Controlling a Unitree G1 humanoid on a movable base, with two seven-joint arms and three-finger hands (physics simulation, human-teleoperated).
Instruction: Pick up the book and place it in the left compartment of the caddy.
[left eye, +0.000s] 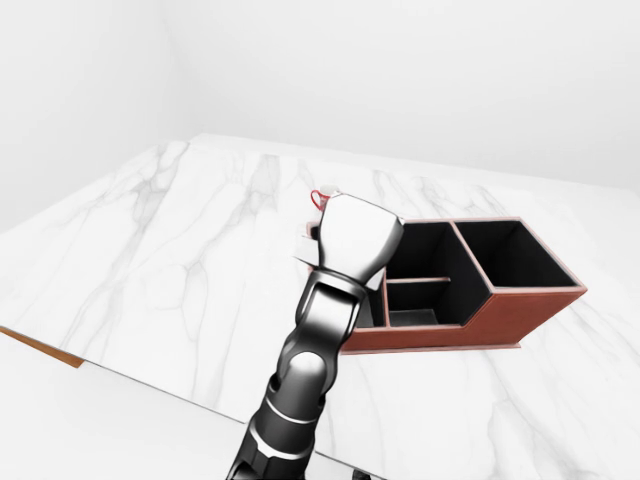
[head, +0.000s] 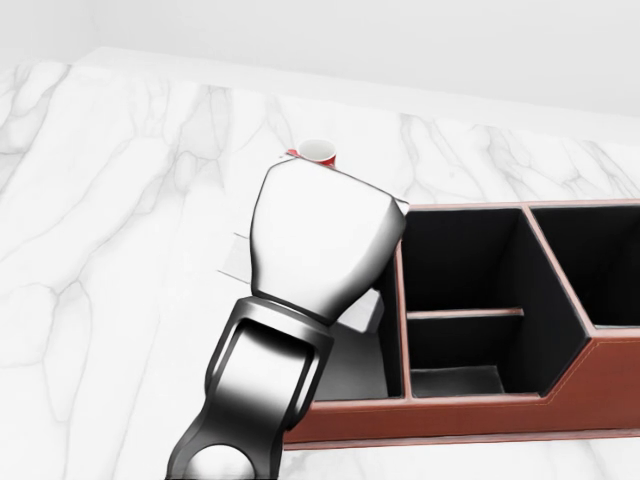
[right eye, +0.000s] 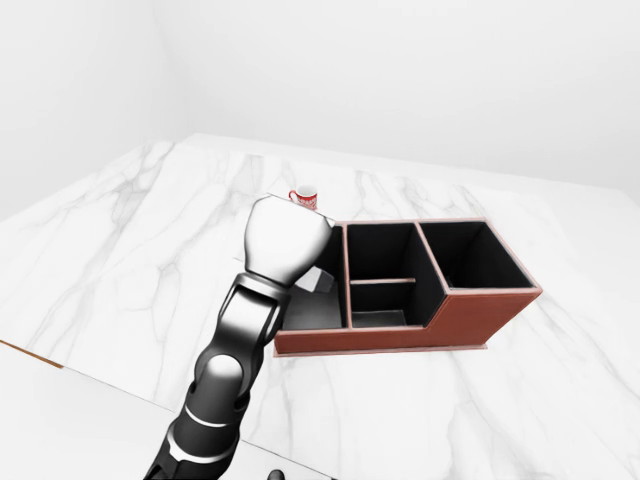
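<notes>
White and thin, the book (head: 238, 258) is showing only as edges behind the left hand (head: 322, 240), poised over the caddy's (head: 480, 410) left compartment; its fingers are hidden, so their grip is unclear. Placement seems underway, needing lowering. The red mug (right eye: 303, 197) is standing beyond the caddy.

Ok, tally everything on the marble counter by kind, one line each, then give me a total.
Mug, red and white: 1
Caddy, brown with black compartments: 1
Book, pale, mostly hidden behind the left hand, only its edges showing: 1
Total: 3 things on the counter
</notes>
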